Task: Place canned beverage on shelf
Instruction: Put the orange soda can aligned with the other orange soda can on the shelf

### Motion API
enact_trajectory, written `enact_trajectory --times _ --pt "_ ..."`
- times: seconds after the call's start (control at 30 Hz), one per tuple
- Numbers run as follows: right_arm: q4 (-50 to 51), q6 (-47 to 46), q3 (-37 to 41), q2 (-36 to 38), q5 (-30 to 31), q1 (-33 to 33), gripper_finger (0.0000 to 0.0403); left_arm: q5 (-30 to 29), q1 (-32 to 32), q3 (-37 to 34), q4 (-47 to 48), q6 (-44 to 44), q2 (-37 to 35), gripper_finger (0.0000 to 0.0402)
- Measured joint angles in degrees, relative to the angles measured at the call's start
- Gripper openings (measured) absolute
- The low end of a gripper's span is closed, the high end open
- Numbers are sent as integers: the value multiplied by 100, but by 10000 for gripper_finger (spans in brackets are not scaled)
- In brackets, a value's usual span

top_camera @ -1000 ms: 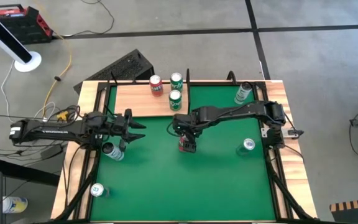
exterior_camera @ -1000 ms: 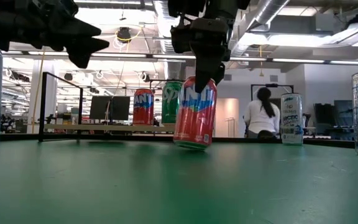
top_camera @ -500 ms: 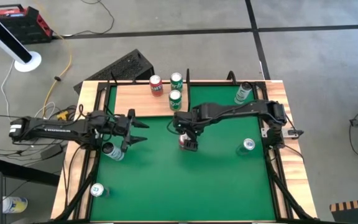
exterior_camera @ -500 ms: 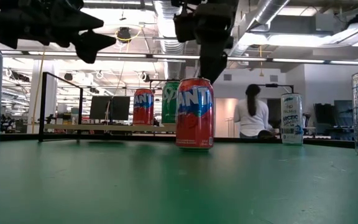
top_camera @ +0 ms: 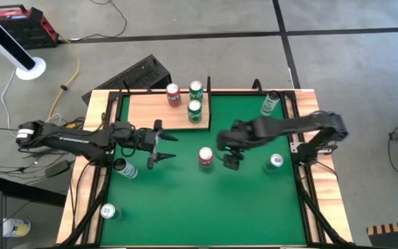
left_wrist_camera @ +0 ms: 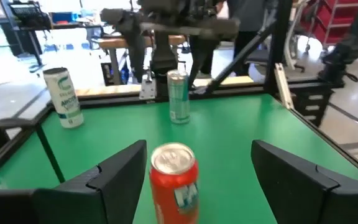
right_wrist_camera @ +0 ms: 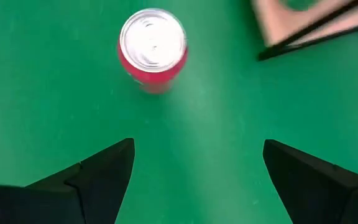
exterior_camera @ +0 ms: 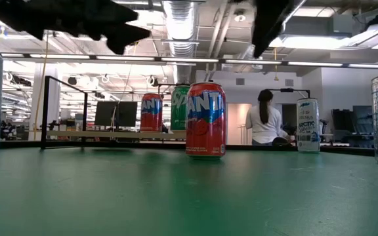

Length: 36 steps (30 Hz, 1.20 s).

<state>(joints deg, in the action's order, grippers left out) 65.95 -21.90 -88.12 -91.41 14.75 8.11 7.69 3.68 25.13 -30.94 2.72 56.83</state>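
A red Fanta can (top_camera: 206,157) stands upright on its base on the green table, mid-table; it shows in the low view (exterior_camera: 205,128), the left wrist view (left_wrist_camera: 174,180) and the right wrist view (right_wrist_camera: 152,45). My left gripper (top_camera: 166,147) is open, left of the can, fingers pointing at it, apart from it. My right gripper (top_camera: 227,156) is open, just right of the can, touching nothing. The light-wood shelf (top_camera: 159,112) at the far side carries a red can (top_camera: 174,95) and two green cans (top_camera: 195,111).
A silver can (top_camera: 124,168) stands near my left arm and another (top_camera: 107,211) at the near left. A can (top_camera: 276,162) stands at the right and a white-green one (top_camera: 269,103) at the far right. A person (exterior_camera: 265,124) stands in the room behind.
My right gripper has let go of the red can, opened, risen and drawn back toward the table's right edge. The can, tilted a second ago, now stands upright alone. My left gripper has moved right toward the can.
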Motion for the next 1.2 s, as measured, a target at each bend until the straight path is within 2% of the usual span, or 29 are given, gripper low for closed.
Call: enact_trajectory --times 0.13,0.3,0.4,0.57,0.67,0.8,1.2 --pt "-723 -805 989 853 749 662 379 -123 8 217 -700 -103 840 275" --pt "-1316 -1616 2012 1516 1289 1313 379 479 11 632 -966 154 1832 275" --pt "-1477 -1944 2360 1692 1509 1527 379 560 13 950 -960 358 2399 275" --pt "-1553 -2011 2477 1713 1671 1682 379 587 26 1484 -845 505 3131 275" --pt "-1569 -1981 2477 1708 1684 1695 379 837 105 1704 -846 485 3434 275" --pt "-1519 -1931 2477 1713 1684 1695 379 845 233 1891 -851 461 3725 275" --pt "-1536 -1662 2477 1717 1686 1655 379 831 330 2019 -986 359 3970 275"
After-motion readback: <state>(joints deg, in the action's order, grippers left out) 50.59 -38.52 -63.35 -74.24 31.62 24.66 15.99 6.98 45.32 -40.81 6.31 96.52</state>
